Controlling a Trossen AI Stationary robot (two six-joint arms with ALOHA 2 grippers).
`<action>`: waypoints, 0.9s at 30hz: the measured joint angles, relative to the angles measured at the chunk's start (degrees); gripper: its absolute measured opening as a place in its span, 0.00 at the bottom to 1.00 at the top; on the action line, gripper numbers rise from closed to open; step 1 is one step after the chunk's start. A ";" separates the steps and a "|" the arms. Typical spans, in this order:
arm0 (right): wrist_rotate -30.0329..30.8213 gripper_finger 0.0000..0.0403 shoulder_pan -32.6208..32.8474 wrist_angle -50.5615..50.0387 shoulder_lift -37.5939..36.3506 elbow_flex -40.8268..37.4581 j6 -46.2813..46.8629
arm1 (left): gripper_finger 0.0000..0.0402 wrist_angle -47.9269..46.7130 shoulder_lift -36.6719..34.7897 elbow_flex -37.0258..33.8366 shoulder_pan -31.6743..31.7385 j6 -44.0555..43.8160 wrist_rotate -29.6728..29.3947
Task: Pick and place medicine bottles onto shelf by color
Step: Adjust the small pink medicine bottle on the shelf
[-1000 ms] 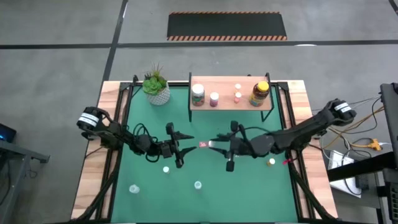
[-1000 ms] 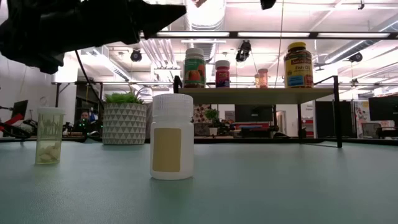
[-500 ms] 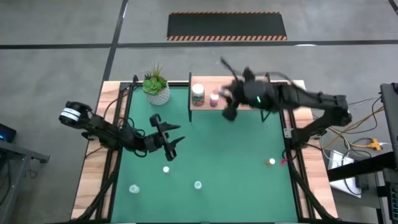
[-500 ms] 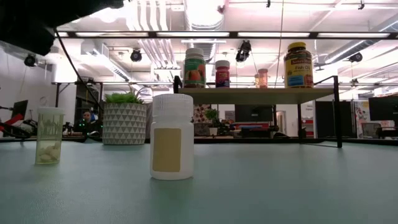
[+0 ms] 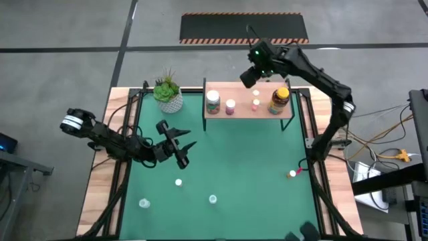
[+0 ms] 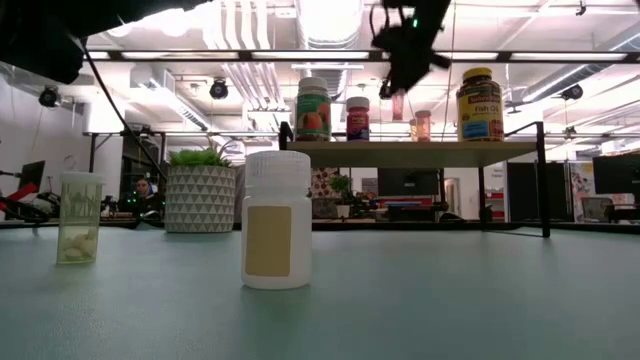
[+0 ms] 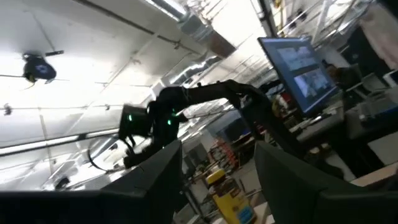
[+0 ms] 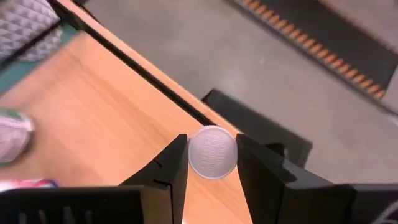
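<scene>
My right gripper (image 5: pixel 251 72) is high over the far edge of the shelf (image 5: pixel 241 90) and is shut on a small white-capped bottle (image 8: pixel 212 152). In the low view the bottle (image 6: pixel 398 104) looks pinkish and hangs above the shelf top (image 6: pixel 420 147). A green-labelled bottle (image 5: pixel 212 102), a pink one (image 5: pixel 231 106), a small orange one (image 5: pixel 255 102) and the amber jar (image 5: pixel 279 100) stand on the shelf. My left gripper (image 5: pixel 180 143) is open and empty over the table's left half, its fingers (image 7: pixel 163 168) tipped up at the ceiling. My right gripper pinches the bottle by its white cap (image 8: pixel 211 143), between its two fingertips (image 8: pixel 177 163). The fingers come from above, pointing down. The bottle is upright and lifted clear above the shelf's wood top (image 8: pixel 93 118).
White bottles (image 5: pixel 178 181) (image 5: pixel 212 199), a clear vial (image 5: pixel 144 203) and a small orange bottle (image 5: pixel 292 174) stand on the green mat. A potted plant (image 5: pixel 168 94) stands at the far left, beside the shelf. The mat's middle is open.
My right gripper has risen from the table's middle and swung to the far edge, above the shelf, carrying the pinkish bottle. My left gripper has drawn back toward the table's left edge and tipped upward.
</scene>
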 joint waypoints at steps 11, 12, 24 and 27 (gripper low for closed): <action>-5.27 0.28 -4.06 -1.01 6.95 -0.31 0.84 | 0.46 0.16 -0.02 -0.35 0.00 0.34 -2.37; -5.23 0.28 -4.06 -1.22 7.16 -0.32 1.21 | 0.46 0.14 -0.02 -0.40 0.00 0.34 -2.36; -2.19 0.28 -4.02 -4.34 7.48 -0.74 4.17 | 0.46 0.25 -0.08 -0.87 0.00 0.32 -2.36; -2.19 0.28 -3.97 -4.25 7.60 -1.15 4.32 | 0.46 0.25 -0.09 -0.96 0.00 0.32 -2.36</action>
